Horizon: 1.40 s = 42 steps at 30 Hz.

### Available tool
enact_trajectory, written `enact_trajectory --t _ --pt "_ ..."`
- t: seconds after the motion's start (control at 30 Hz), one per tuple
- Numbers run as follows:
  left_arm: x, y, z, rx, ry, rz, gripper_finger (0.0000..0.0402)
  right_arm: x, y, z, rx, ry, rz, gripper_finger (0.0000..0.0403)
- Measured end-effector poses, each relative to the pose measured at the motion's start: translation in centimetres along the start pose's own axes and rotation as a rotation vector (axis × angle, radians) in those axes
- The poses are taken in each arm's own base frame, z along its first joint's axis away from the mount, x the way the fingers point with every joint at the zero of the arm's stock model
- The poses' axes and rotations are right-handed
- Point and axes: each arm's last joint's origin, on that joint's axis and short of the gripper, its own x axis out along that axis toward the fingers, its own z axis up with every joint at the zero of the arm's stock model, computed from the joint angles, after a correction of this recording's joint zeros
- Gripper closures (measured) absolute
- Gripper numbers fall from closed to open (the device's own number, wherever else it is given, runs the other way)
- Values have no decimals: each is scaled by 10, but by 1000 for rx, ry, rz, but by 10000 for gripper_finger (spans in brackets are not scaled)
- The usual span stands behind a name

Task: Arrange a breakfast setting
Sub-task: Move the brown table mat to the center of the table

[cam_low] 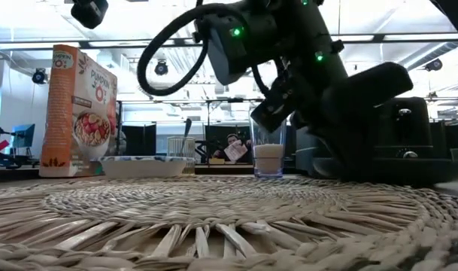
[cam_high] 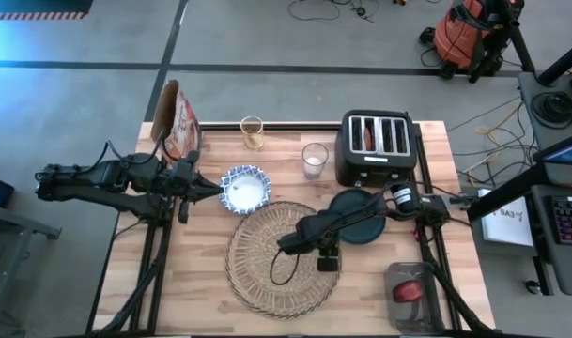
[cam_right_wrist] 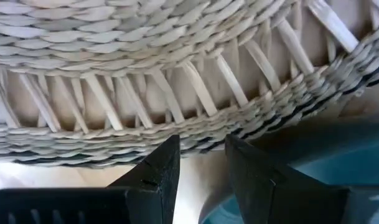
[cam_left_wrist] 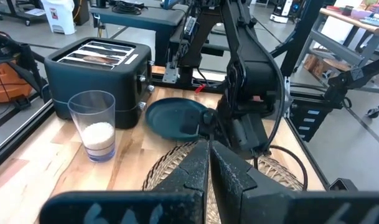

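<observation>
The round woven placemat [cam_high: 276, 263] lies flat at the table's middle. To its right the dark teal plate [cam_high: 361, 223] rests flat on the table, partly under my right arm. The blue-and-white bowl [cam_high: 245, 189] stands beyond the mat's far left rim. The clear glass [cam_high: 315, 160], white at its bottom, stands next to the toaster. My right gripper [cam_right_wrist: 201, 146] points steeply down over the mat's rim [cam_right_wrist: 177, 134] beside the plate [cam_right_wrist: 338, 162], open by a narrow gap with the woven edge between the fingertips. My left gripper [cam_left_wrist: 209, 163] is shut, held above the table just left of the bowl.
The black toaster [cam_high: 377, 147] stands at the far right, close behind the plate. A cereal box [cam_high: 177, 120] and a second glass [cam_high: 252, 131] stand along the far edge. A grey tray with a red thing [cam_high: 409, 291] sits at the near right corner.
</observation>
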Motion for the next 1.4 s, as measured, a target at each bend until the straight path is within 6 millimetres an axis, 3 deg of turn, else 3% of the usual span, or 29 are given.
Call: enact_trajectory --t 0.13,0.27,0.43,0.6,0.93,1.4 --pt "0 0 0 0 0 0 402 -15 3 -2 -13 -66 19 284" --pt "0 0 0 0 0 0 402 -34 6 5 -48 -246 67 284" --pt "0 0 0 0 0 0 402 -56 16 29 -161 -608 145 284" --pt "0 0 0 -8 0 0 402 -53 20 52 -259 -770 147 284" --pt "0 0 0 -8 1 0 402 -24 14 73 -267 -725 124 284" --pt "2 0 -1 -7 9 2 402 -5 4 52 -183 -436 54 284"
